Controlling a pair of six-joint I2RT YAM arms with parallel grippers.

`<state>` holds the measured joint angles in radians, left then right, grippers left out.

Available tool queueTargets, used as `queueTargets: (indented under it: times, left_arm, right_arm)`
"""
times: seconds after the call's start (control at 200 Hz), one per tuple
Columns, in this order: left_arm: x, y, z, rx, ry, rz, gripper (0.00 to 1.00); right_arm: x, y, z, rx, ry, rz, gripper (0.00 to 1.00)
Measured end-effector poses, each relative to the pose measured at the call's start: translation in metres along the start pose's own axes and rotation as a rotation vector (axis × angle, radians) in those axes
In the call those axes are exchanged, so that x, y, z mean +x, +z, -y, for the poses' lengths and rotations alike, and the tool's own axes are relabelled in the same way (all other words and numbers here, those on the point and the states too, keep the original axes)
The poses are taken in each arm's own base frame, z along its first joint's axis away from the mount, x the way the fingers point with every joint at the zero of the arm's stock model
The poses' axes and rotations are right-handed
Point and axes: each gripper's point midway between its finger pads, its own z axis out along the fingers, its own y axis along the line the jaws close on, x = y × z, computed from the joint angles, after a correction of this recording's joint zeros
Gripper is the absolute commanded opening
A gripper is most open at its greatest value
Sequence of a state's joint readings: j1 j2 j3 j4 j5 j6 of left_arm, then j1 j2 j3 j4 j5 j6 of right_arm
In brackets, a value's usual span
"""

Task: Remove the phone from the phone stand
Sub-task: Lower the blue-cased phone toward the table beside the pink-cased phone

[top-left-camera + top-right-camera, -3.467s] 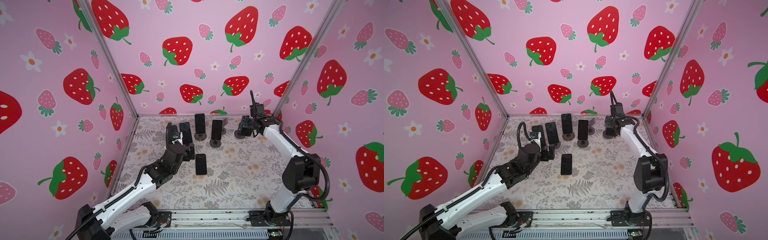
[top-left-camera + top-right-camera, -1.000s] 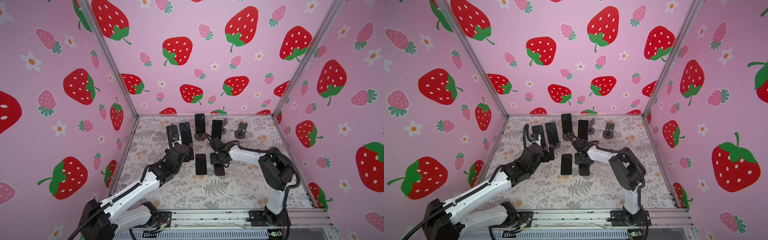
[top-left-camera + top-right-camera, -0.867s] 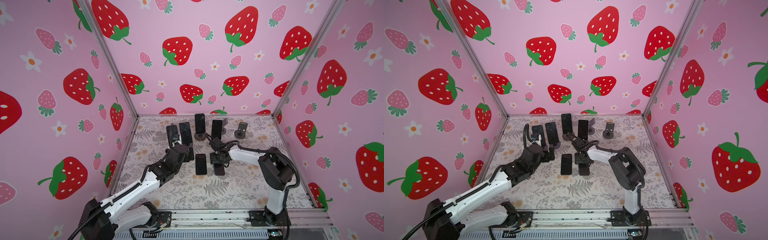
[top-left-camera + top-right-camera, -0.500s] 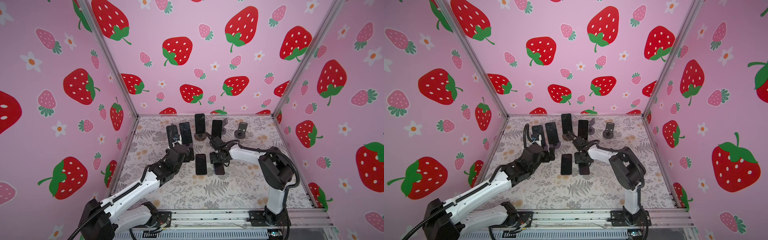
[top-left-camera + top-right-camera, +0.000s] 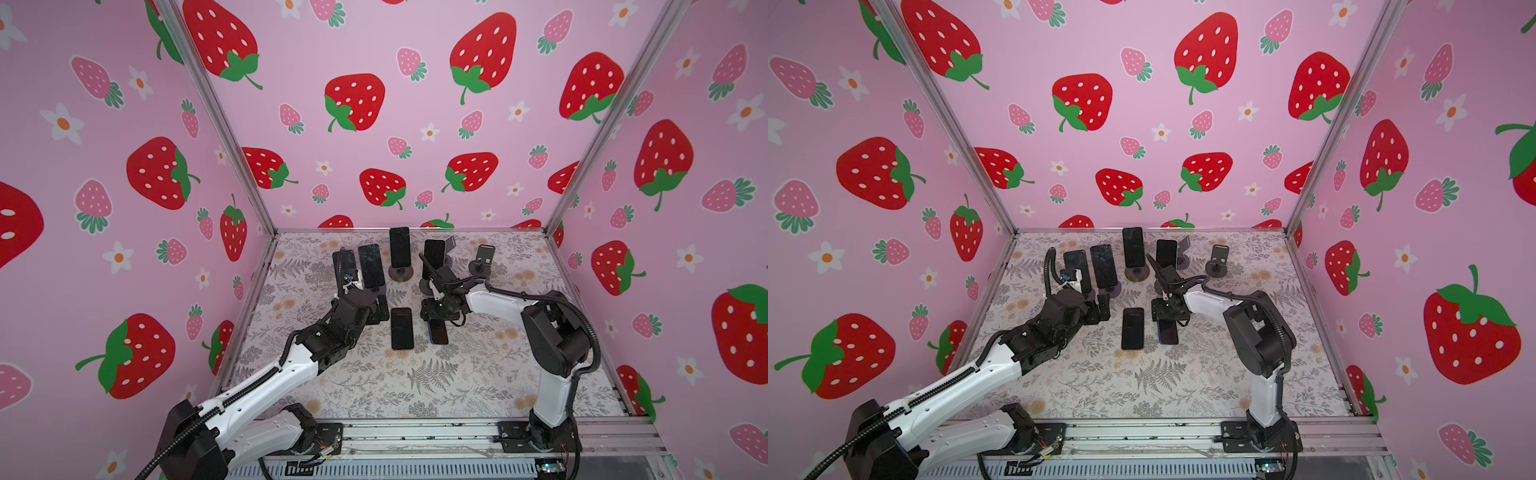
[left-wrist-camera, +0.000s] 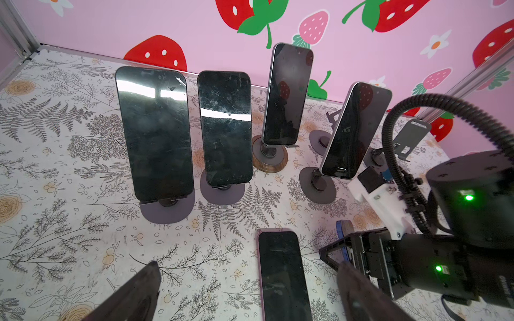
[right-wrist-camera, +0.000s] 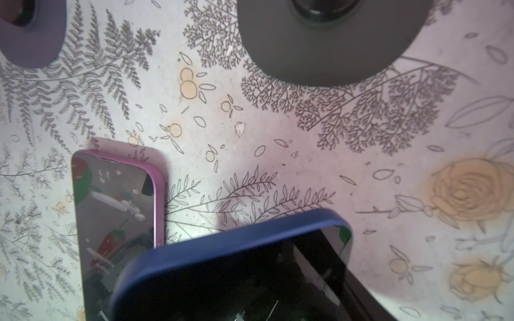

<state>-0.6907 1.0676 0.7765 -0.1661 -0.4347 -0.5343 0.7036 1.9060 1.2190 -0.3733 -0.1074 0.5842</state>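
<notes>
The right pincer (image 5: 441, 318) is down low in the middle of the floral worktop (image 5: 478, 374), pinching a blue-cased phone (image 7: 222, 264) by its long edges. That phone is off any stand and hangs tilted just beside a pink-cased phone (image 5: 402, 329), which lies flat and screen-up on the worktop. From where I stand I cannot tell whether the blue one's lower end touches the surface. The two phones sit close together but apart.

Behind them, near the back wall, four phones stand propped on round-footed stands: two big ones side by side (image 6: 155, 133) (image 6: 225, 127), a slim one on a wooden-rimmed base (image 6: 288, 94), and one leaning on a grey base (image 6: 353, 130). Off to the right an empty phone stand (image 5: 484, 257) stands by itself.

The left pincer (image 5: 379, 309) hovers in front of the two big phones, spread wide with nothing between its fingers (image 6: 139, 294).
</notes>
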Motion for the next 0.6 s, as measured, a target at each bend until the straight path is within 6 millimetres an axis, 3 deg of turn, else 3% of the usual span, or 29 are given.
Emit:
queueTargets:
  times: [0.6]
  left_arm:
    - [0.0002, -0.0025, -0.0012, 0.005, -0.025, 0.005, 1.0]
  right_arm:
    - [0.0011, 0.0001, 0.0011, -0.009, -0.012, 0.016, 0.7]
